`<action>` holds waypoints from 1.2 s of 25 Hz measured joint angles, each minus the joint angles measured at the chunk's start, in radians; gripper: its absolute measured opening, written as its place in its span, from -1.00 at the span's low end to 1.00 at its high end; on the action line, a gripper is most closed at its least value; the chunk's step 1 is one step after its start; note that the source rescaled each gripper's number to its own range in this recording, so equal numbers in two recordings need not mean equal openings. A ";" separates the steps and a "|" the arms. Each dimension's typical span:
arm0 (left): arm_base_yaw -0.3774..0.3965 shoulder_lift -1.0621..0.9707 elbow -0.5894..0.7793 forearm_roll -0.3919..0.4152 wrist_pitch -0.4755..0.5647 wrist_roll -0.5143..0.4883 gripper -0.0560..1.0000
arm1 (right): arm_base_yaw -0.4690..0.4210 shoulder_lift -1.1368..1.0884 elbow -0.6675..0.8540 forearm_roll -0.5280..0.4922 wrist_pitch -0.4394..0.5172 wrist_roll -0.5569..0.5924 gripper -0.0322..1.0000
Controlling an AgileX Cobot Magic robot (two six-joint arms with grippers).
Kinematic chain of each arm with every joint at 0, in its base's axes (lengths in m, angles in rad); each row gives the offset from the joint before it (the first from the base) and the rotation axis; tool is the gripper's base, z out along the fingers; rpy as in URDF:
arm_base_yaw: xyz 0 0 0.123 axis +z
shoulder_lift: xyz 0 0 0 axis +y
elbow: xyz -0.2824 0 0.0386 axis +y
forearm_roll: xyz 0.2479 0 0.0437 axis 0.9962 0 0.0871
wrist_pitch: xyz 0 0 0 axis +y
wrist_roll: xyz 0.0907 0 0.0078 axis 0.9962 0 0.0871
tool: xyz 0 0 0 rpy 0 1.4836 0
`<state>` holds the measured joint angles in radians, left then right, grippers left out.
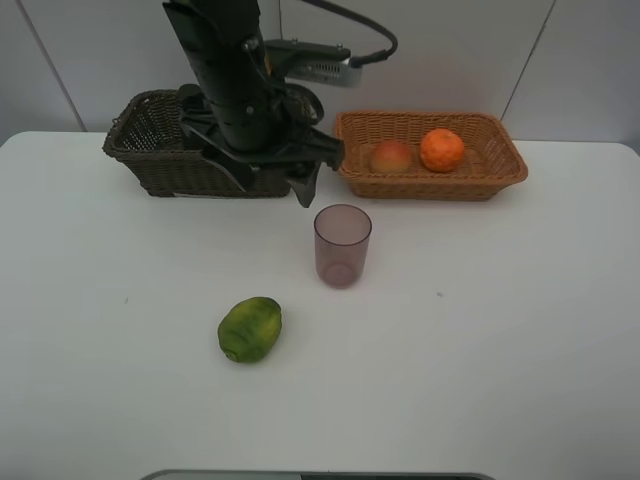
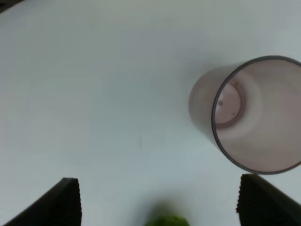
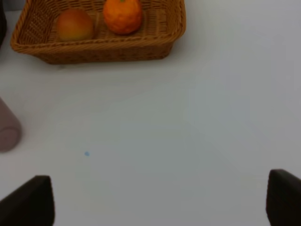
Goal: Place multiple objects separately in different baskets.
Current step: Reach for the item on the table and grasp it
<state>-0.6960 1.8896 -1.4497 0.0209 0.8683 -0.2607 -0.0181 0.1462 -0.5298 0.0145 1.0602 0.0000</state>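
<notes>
Cup (image 1: 342, 245), translucent purple, upright on the tabletop (image 1: 520, 330) just in front of the light basket (image 1: 505, 165), green fruit (image 1: 250, 328) nearby; not yet sorted. Left fingers (image 2: 66, 205) spread wide, empty, above it; we see its rim close by one finger, off the gap's middle. Right fingers (image 3: 33, 202) spread, empty. Hazard, we judge: descending from here, that finger clips the rim and tips the cup, which rolls away
</notes>
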 joint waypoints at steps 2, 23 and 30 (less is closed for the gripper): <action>-0.002 0.013 0.000 0.000 -0.001 -0.002 0.73 | 0.000 0.000 0.000 0.000 0.000 0.000 1.00; -0.026 0.051 -0.012 0.009 -0.100 -0.136 0.73 | 0.000 0.000 0.000 0.000 0.000 0.000 1.00; -0.026 0.072 -0.020 0.004 -0.129 -0.137 0.99 | 0.000 0.000 0.000 0.000 0.000 0.000 1.00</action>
<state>-0.7222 1.9620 -1.4701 0.0249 0.7397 -0.3973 -0.0181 0.1462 -0.5298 0.0145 1.0602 0.0000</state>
